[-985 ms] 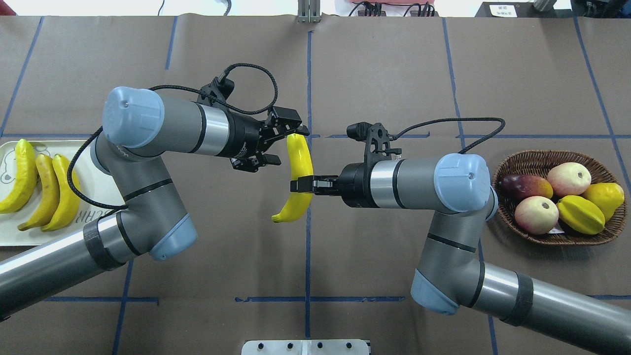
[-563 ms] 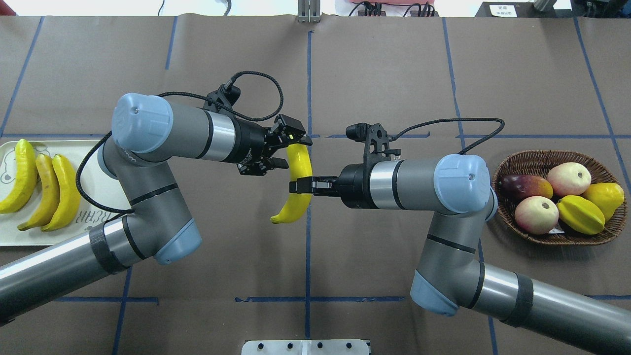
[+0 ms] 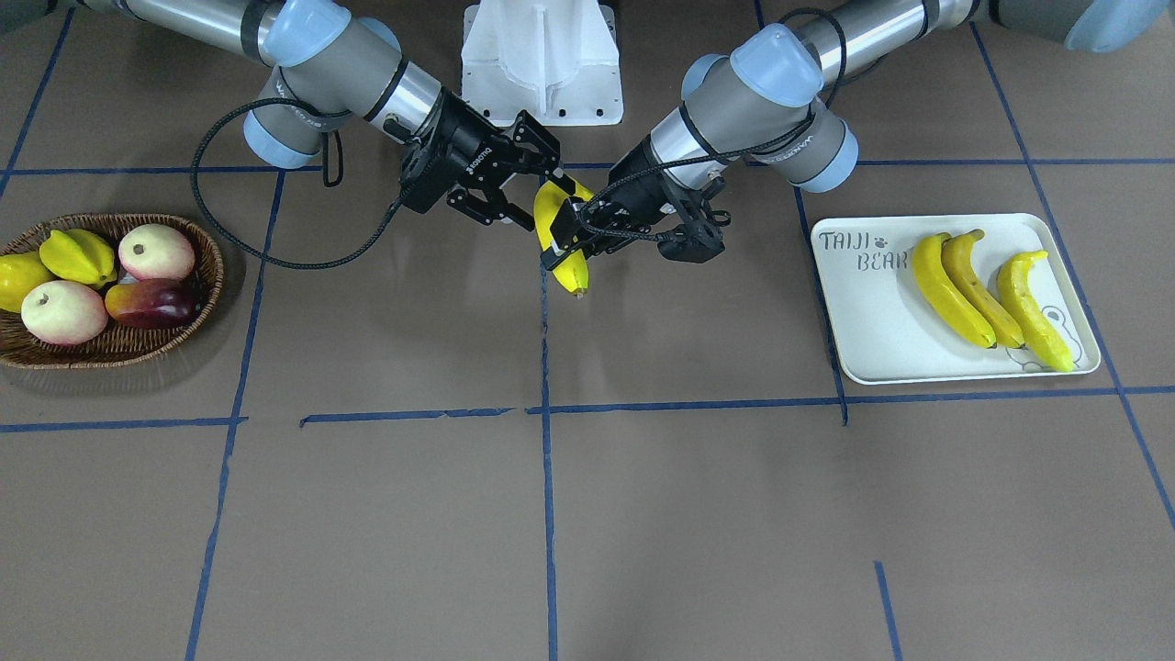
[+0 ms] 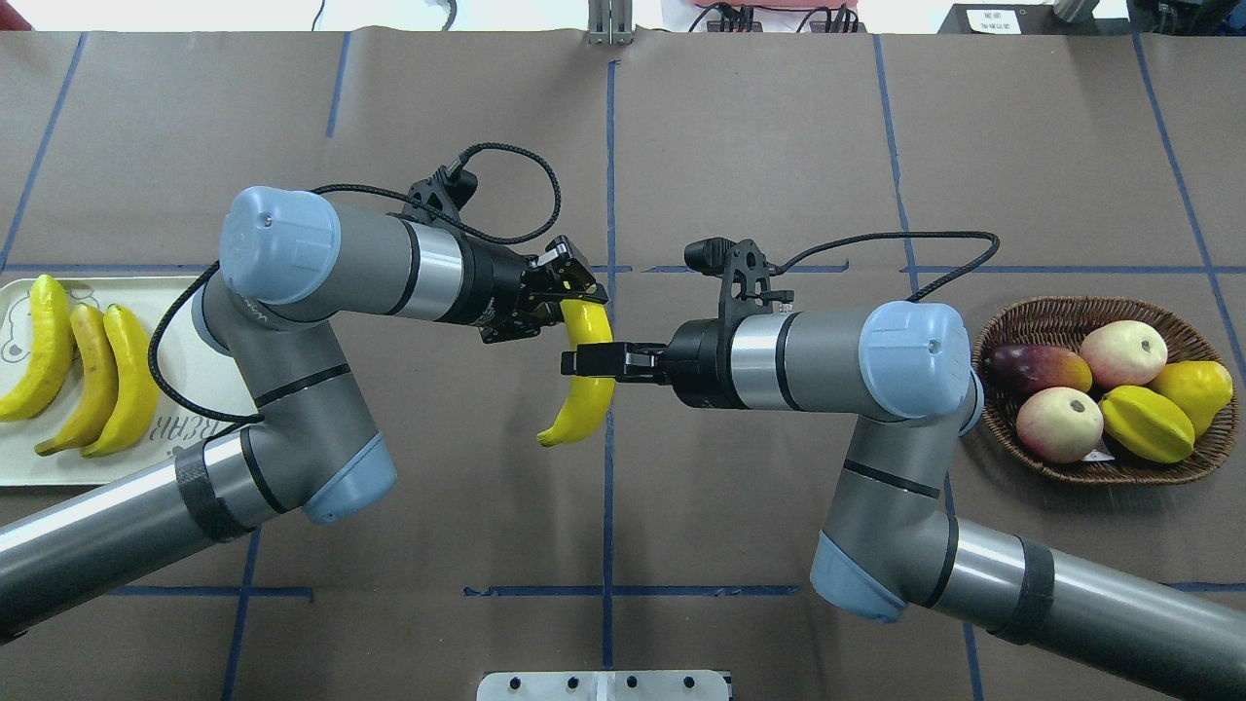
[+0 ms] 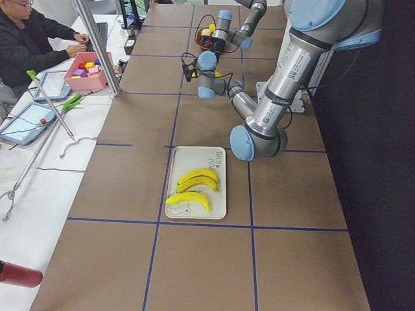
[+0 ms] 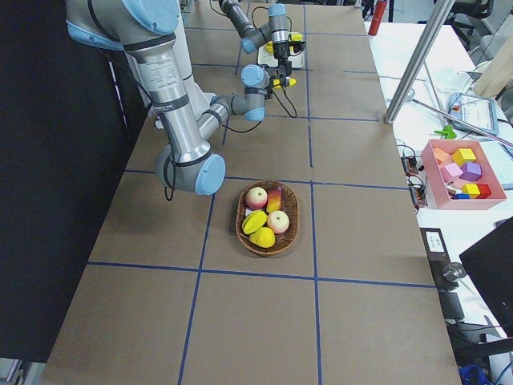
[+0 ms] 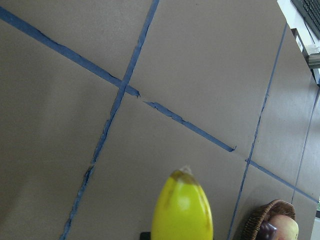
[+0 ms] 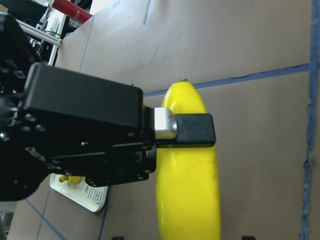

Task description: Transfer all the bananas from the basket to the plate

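While the right claw [image 4: 584, 361] opens to let go of the banana [image 4: 587, 375] mid-length above the counter [image 4: 740, 146], the left claw [image 4: 574, 292] clamps its far end

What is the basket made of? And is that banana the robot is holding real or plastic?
The basket looks like woven brown wicker: you can see crossing strands along its rim. The banana held between the two grippers looks like plastic, though I can't be sure: its skin is very smooth, evenly bright yellow and shiny, with sharp glints of light on it.
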Controlling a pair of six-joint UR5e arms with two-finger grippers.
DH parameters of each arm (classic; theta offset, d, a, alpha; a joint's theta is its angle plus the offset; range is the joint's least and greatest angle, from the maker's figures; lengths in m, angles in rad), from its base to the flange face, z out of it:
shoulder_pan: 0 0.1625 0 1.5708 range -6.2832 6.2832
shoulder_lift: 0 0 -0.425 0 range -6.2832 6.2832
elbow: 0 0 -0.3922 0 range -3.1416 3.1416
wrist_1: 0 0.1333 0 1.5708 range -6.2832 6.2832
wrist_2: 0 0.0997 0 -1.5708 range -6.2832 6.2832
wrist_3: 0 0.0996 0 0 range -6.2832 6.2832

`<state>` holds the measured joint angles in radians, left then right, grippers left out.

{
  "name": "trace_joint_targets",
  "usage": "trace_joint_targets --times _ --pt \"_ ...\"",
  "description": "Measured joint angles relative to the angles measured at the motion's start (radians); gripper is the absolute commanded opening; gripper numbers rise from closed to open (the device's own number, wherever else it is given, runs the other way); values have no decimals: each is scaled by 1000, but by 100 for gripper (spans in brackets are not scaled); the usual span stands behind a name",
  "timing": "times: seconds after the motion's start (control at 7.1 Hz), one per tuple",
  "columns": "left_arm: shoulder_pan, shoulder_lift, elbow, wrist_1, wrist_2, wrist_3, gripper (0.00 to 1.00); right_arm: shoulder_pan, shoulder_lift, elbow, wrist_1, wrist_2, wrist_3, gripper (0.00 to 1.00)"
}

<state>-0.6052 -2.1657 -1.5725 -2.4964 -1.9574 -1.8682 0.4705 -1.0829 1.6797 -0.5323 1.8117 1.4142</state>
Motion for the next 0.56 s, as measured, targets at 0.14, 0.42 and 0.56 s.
trace_joint_targets --times 0.14,0.42,0.56 --pt "-11 4 0 7 -2 1 0 5 -1 10 -5 2 0 100" --pt "-59 35 -11 112 -9 27 0 22 -23 77 -48 23 0 100" --pt "-89 63 -45 265 -9 111 0 27 -61 159 -118 40 1 100"
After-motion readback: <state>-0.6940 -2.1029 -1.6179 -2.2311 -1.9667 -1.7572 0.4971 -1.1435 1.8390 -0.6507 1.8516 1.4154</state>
